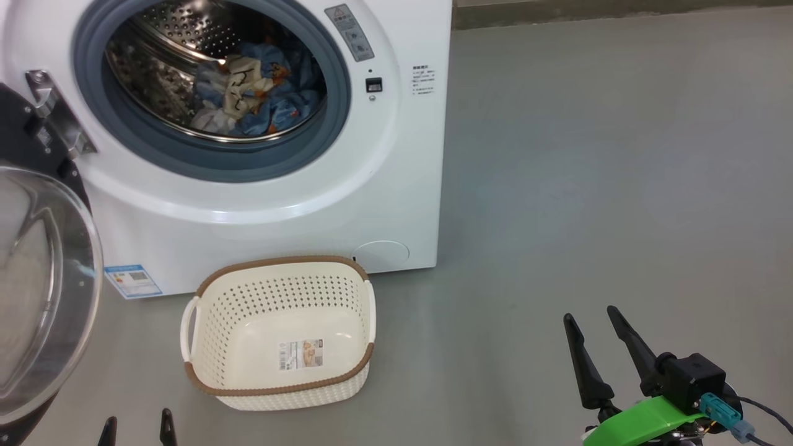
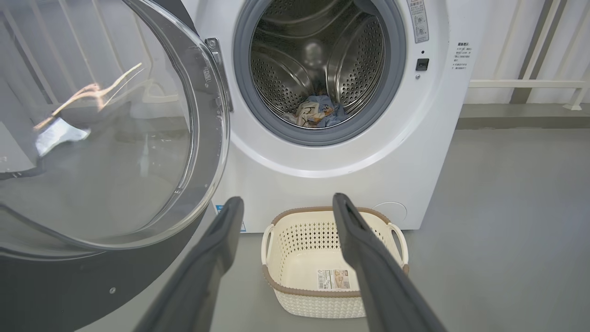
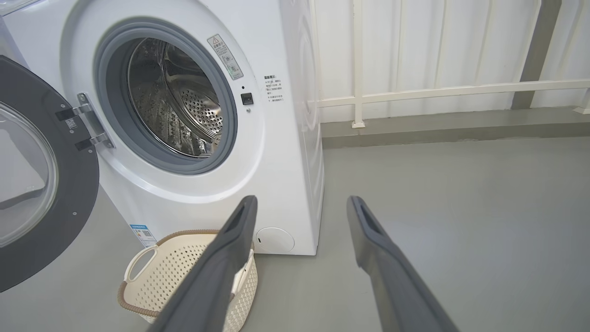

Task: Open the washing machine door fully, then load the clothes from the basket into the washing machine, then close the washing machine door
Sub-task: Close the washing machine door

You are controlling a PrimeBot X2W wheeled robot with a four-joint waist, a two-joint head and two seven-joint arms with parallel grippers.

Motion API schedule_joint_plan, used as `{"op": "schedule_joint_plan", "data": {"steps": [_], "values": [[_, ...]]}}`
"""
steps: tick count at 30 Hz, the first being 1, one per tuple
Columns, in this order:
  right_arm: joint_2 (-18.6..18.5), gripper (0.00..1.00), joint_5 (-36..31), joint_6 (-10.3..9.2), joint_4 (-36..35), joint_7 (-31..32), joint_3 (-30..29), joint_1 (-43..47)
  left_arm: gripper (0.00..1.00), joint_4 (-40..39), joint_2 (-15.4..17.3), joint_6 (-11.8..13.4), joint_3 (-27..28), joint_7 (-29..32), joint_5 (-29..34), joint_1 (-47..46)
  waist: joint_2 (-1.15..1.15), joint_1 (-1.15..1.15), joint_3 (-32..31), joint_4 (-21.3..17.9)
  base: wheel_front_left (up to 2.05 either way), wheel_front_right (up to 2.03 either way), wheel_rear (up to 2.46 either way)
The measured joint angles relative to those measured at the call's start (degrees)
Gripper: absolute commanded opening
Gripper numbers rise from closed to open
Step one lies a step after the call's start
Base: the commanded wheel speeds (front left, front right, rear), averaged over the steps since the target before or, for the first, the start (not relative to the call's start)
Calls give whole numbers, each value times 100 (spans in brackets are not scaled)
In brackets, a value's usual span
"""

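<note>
The white washing machine (image 1: pixel 384 186) (image 2: pixel 415 152) (image 3: pixel 286 152) stands with its round black door (image 1: pixel 37 291) (image 2: pixel 92 138) (image 3: pixel 37 184) swung wide open to the left. Light-blue patterned clothes (image 1: pixel 248 93) (image 2: pixel 315 113) lie inside the steel drum. On the floor before the machine, the cream basket (image 1: pixel 279 384) (image 2: pixel 299 258) (image 3: pixel 175 272) holds nothing but its label sticker. My left gripper (image 1: pixel 137 428) (image 2: pixel 286 205) is open, low at the left, in front of the basket. My right gripper (image 1: pixel 593 317) (image 3: pixel 299 203) is open over the floor to the right of the basket.
Grey floor (image 1: pixel 619 155) stretches to the right of the machine. A white railing (image 3: pixel 438 90) and a low grey kerb (image 3: pixel 438 127) run along the back wall. The open door's glass bowl bulges out close to my left gripper.
</note>
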Motion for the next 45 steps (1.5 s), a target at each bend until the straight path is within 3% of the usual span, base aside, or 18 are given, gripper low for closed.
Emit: {"op": "schedule_joint_plan", "data": {"steps": [13,45], "values": [[1,100,-101,0,-29,0,80,124,100,-10,-1,18,-1,0,-8,5,0,0,-112,563,0,0,0],[7,100,-156,0,127,1,324,229,100,21,1,198,105,0,-266,210,0,0,-370,2651,0,0,0]]}}
